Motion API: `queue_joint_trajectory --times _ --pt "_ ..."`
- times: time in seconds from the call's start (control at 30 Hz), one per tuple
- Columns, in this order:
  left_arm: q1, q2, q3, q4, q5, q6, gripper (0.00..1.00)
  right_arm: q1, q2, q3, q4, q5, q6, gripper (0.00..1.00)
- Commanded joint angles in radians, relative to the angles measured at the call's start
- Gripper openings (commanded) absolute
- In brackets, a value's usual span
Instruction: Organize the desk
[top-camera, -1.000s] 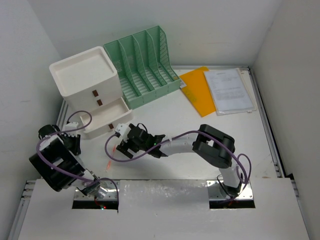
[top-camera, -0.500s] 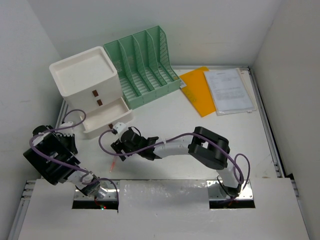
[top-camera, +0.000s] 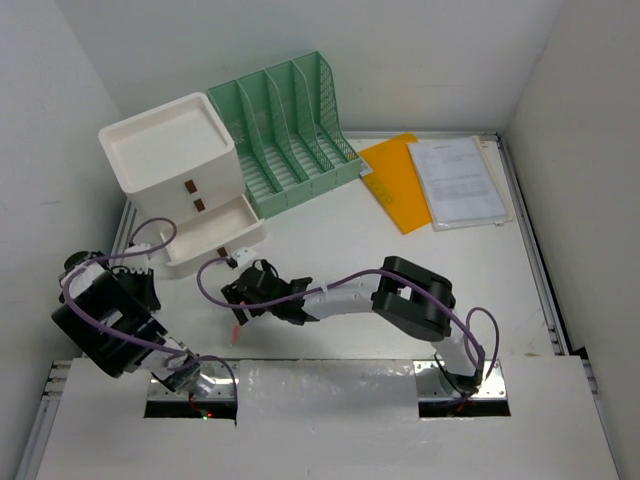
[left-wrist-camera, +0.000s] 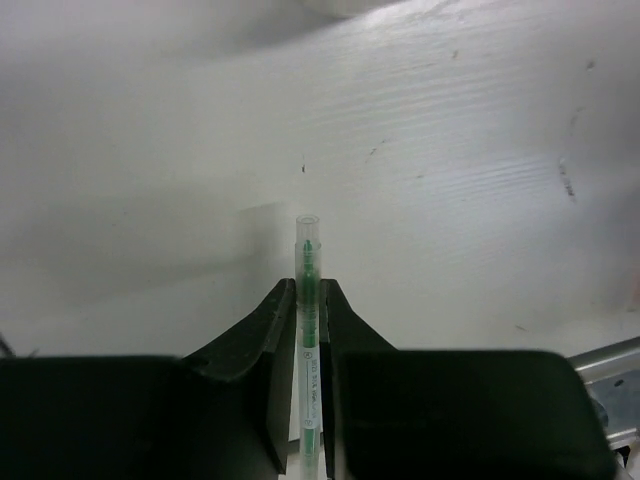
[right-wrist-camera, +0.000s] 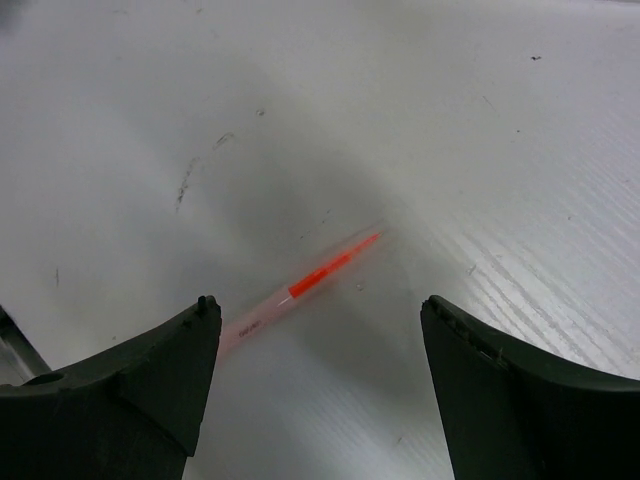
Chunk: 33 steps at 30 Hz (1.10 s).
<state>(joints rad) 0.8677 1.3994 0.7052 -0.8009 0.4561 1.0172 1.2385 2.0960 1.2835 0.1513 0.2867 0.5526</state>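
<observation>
Wide-open, the right gripper (top-camera: 238, 303) hangs low over the near left part of the desk (top-camera: 350, 230) in the overhead view, its arm stretched leftward, probably to reach a red pen (top-camera: 234, 333) lying loose just beside it. Behind stands a white drawer box (top-camera: 170, 150) with its bottom drawer (top-camera: 215, 235) pulled out, seemingly ready to take small items. A green file rack (top-camera: 290, 120), an orange folder (top-camera: 395, 180) and papers (top-camera: 455, 180) sit toward the far side, and the left arm (top-camera: 105, 325) is folded at the left edge. From the left wrist, the left gripper (left-wrist-camera: 308, 292) is closed on a green pen (left-wrist-camera: 307, 255), clamped along its length with the tip poking forward above the white desk. From the right wrist, the red pen appears blurred, flat on the desk between the spread fingers (right-wrist-camera: 150, 385), untouched, not yet lined up for a grasp.
</observation>
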Motion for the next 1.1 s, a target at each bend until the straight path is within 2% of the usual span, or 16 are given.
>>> queue_joint_trajectory --times 0.0,0.13,0.27,0.37,0.43,0.47,0.5,0.57,0.6,0.77,0.97,1.07 --pt "0.013 -0.068 0.086 -0.122 0.084 0.046 0.0 -0.005 0.041 0.043 -0.013 -0.004 0.082 0.78" --pt "0.013 -0.117 0.186 -0.274 0.134 0.102 0.0 -0.005 0.022 -0.021 0.008 0.06 0.142 0.76" --pt "0.01 -0.178 0.348 -0.382 0.214 0.136 0.0 -0.004 0.012 -0.047 0.041 0.063 0.165 0.73" --pt "-0.042 -0.212 0.436 -0.437 0.277 0.144 0.0 -0.004 0.024 -0.033 0.031 0.062 0.176 0.71" --pt "-0.165 -0.261 0.451 -0.385 0.262 0.074 0.0 -0.004 0.025 -0.035 0.021 0.072 0.181 0.71" --pt "-0.22 -0.279 0.445 -0.285 0.245 -0.027 0.0 -0.004 0.021 -0.045 0.019 0.089 0.184 0.71" --pt "-0.324 -0.302 0.427 -0.223 0.225 -0.082 0.0 -0.004 0.009 -0.056 0.028 0.098 0.188 0.71" --pt "-0.435 -0.338 0.412 -0.076 0.135 -0.2 0.0 -0.004 -0.007 -0.093 0.045 0.117 0.194 0.7" --pt "-0.532 -0.339 0.412 -0.037 0.107 -0.225 0.0 -0.004 -0.013 -0.102 0.05 0.121 0.204 0.69" --pt "-0.783 -0.251 0.424 0.148 -0.077 -0.301 0.0 -0.004 -0.022 -0.115 0.031 0.131 0.214 0.68" --pt "-0.924 -0.152 0.399 0.308 -0.229 -0.226 0.0 -0.004 -0.04 -0.137 0.022 0.16 0.219 0.68" --pt "-0.935 -0.088 0.398 0.325 -0.267 -0.195 0.0 -0.004 -0.062 -0.162 0.036 0.172 0.213 0.68"
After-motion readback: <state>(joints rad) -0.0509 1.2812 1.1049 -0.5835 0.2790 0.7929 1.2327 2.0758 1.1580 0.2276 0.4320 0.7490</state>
